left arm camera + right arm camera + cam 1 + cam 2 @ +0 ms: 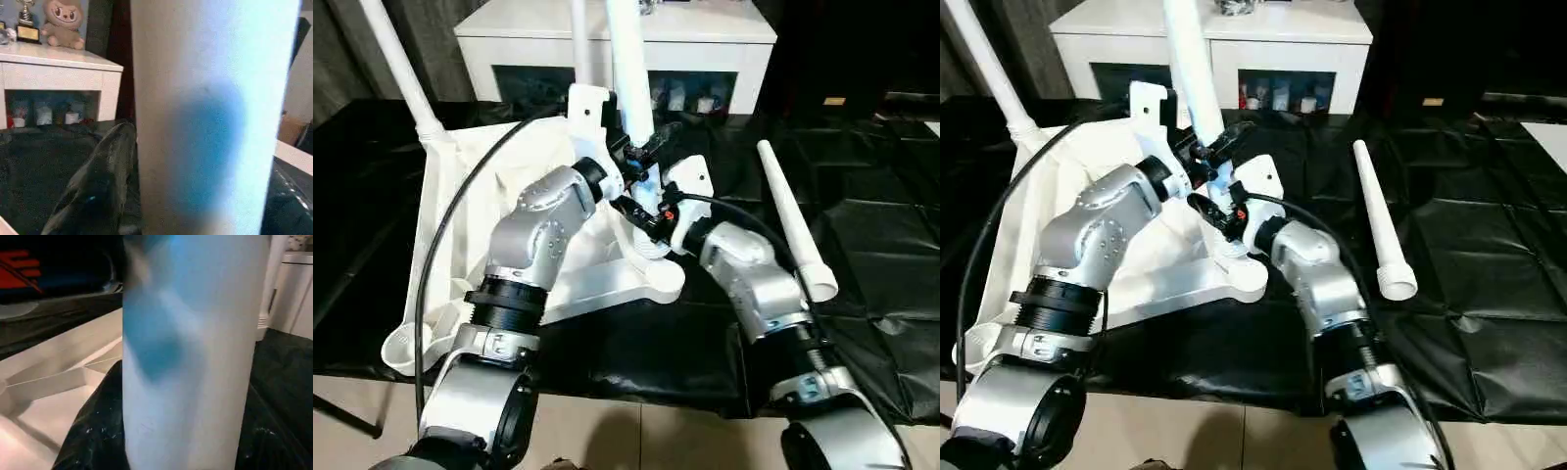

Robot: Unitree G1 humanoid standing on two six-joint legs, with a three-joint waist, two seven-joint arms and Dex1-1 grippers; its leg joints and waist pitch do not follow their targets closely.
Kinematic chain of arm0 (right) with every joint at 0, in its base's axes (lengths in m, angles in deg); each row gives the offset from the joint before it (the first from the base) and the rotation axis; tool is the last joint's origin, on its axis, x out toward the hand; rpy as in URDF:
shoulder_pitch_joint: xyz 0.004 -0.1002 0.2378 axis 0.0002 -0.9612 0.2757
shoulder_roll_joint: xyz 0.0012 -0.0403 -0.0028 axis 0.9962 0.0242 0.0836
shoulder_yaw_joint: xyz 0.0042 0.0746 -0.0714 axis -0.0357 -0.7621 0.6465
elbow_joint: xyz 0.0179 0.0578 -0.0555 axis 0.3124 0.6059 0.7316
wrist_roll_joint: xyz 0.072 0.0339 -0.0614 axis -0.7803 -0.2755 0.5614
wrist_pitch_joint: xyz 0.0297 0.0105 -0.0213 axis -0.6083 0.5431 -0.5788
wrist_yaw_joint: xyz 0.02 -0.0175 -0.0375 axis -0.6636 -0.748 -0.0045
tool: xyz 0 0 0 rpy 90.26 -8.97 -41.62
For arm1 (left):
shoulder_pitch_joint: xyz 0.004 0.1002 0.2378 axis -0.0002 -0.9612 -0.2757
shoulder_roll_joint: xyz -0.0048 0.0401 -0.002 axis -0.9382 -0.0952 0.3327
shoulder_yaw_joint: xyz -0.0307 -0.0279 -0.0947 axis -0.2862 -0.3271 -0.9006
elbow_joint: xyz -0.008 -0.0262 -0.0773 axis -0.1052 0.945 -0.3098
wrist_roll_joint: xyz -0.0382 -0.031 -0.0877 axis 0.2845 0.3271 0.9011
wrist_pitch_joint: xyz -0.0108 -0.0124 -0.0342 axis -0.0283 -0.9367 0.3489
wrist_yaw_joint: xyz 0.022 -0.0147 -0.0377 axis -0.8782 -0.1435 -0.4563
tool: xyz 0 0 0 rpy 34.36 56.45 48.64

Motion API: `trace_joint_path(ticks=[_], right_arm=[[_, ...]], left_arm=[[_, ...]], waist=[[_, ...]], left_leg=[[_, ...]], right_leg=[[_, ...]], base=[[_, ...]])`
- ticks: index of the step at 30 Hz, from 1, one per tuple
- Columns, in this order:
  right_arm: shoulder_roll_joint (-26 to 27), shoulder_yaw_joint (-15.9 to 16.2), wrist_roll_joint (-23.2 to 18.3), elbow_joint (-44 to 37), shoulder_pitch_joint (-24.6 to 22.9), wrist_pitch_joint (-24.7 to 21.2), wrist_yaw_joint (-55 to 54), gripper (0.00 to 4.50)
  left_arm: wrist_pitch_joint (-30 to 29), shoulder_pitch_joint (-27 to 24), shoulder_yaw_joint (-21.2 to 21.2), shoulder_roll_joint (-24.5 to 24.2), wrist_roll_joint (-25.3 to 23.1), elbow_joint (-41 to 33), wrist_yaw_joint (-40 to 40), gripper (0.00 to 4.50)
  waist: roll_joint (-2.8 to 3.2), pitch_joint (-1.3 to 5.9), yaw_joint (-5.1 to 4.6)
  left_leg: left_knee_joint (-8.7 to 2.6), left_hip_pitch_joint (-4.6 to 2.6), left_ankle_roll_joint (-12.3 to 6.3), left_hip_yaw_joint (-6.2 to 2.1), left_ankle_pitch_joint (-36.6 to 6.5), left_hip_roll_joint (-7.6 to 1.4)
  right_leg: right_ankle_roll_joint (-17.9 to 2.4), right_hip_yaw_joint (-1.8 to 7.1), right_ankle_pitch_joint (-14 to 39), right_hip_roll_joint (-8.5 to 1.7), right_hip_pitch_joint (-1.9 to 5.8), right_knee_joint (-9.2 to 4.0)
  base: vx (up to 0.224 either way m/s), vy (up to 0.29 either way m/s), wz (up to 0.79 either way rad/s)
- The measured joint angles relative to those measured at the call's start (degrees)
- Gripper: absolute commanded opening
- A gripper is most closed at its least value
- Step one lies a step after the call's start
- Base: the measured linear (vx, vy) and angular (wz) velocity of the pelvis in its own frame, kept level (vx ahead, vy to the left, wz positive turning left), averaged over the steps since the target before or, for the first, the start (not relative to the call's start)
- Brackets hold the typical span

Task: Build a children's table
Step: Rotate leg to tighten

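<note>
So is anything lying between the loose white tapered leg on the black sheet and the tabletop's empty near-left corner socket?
Yes. Both silver forearms, the left gripper and the right gripper around the upright leg sit between the loose leg and that socket.

SURFACE: black sheeting [881,235] in front of the white cabinet [705,44], creased, glossy | CABINET: white top, dark glass doors, small items behind the glass | ON CABINET: plush toy [62,22], trophy [27,24] beside it | FLOOR: pale tiles [636,441] on the sheeting's side away from the cabinet | BEHIND CABINET: blue-grey wall
</note>
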State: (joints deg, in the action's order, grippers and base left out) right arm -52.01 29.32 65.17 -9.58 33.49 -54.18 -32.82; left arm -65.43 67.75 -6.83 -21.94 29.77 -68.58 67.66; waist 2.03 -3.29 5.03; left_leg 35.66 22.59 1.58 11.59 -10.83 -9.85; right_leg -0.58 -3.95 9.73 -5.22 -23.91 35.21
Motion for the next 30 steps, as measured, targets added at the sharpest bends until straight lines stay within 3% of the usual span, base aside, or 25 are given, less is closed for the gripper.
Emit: trace_joint_path(ticks=[5,13,15,19,26,30], right_arm=[[0.0,-0.1,0.0,0.4,0.3,0.1,-0.4,1.86],[0.0,-0.5,-0.3,0.9,0.5,1.1,0.1,1.86],[0.0,-0.7,-1.1,0.9,0.5,1.1,1.2,2.42],[-0.7,-2.0,-5.2,-0.9,0.6,0.3,6.5,2.72],[-9.2,-1.5,-10.7,-4.8,1.7,-11.0,21.8,3.37],[-11.9,-1.0,-12.7,-6.0,1.7,-15.5,27.2,3.43]], left_arm=[[0.4,0.0,0.0,0.3,-0.2,0.0,-0.1,2.16],[-1.1,-0.1,-0.1,-0.1,1.1,-1.3,0.1,1.9],[-1.5,-0.1,-0.1,-0.1,1.2,-1.7,0.3,1.88],[-2.6,-0.1,-2.3,-2.2,2.2,-1.9,1.0,1.87],[-9.8,-0.5,-2.6,-3.8,6.6,-4.6,5.7,1.86],[-13.2,-0.5,-2.9,-4.4,9.8,-7.2,7.9,1.86]], waist=[[0.0,0.0,0.01],[0.0,0.0,-0.01],[0.0,0.0,0.0],[-0.01,0.0,-0.25],[-0.14,-0.07,0.5],[-0.2,-0.11,0.36]], left_leg=[[0.0,0.0,0.0,0.0,0.0,0.0],[0.0,0.0,0.0,0.0,0.0,0.0],[0.0,0.0,0.0,0.0,0.0,0.0],[0.0,-0.04,-0.01,0.0,0.0,-0.01],[0.03,0.02,-0.09,0.0,0.0,0.02],[0.03,-0.02,-0.11,0.0,0.1,0.0]], right_leg=[[0.0,0.0,0.0,0.0,0.01,0.0],[0.0,0.0,0.0,0.0,0.0,0.01],[0.0,0.0,0.0,0.0,0.01,0.0],[0.0,0.0,0.0,0.01,0.01,0.03],[0.0,0.0,0.0,-0.02,0.05,0.0],[0.0,-0.01,0.0,-0.02,0.02,0.07]], base=[[0.0,0.0,0.0],[0.0,0.0,0.0],[0.0,0.0,0.0],[0.0,0.0,0.0],[0.0,0.0,0.0],[0.0,0.0,0.0]])
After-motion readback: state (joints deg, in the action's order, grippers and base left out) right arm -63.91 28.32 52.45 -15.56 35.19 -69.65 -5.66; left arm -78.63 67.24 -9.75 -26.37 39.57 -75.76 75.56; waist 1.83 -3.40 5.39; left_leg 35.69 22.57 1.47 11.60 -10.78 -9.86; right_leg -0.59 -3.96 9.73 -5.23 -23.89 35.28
